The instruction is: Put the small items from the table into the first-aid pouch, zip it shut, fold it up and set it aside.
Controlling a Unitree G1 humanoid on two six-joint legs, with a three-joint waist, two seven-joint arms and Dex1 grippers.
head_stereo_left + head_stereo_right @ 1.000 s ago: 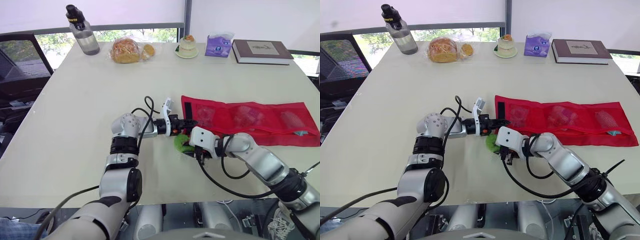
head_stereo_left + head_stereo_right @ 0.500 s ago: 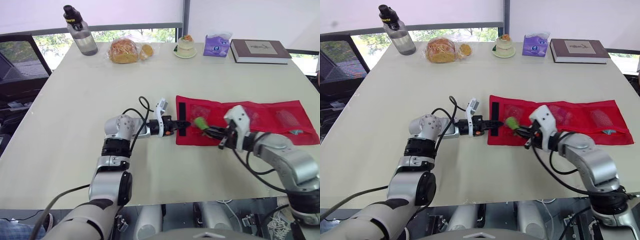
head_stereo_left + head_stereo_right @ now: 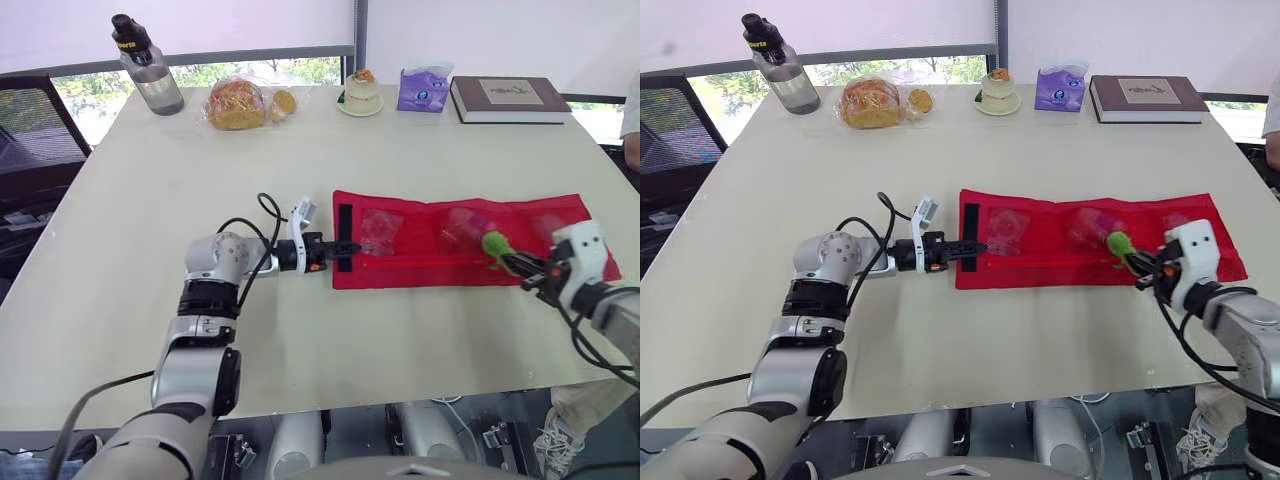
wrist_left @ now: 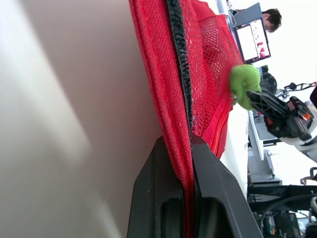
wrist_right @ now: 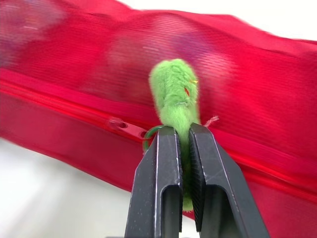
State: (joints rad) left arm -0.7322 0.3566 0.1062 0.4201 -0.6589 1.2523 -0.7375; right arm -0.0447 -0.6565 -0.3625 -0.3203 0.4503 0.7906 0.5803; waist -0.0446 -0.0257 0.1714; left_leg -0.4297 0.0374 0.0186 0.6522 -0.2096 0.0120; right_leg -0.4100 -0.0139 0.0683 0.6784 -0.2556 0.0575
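green fuzzy item [image 3: 493,243] carried rightward

right gripper [image 5: 181,130], pinching it, has swung from the left end of the red pouch [image 3: 420,268] to above its right part. left gripper [image 3: 345,247] clamps the pouch's left edge on the table [image 3: 300,150].

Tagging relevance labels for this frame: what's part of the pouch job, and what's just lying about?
Job: red first-aid pouch; fuzzy green item; left gripper, jaws shut on the pouch's end; right gripper, jaws shut on the green item.
Lying about: water bottle; bagged bread; small cake; tissue pack; book.
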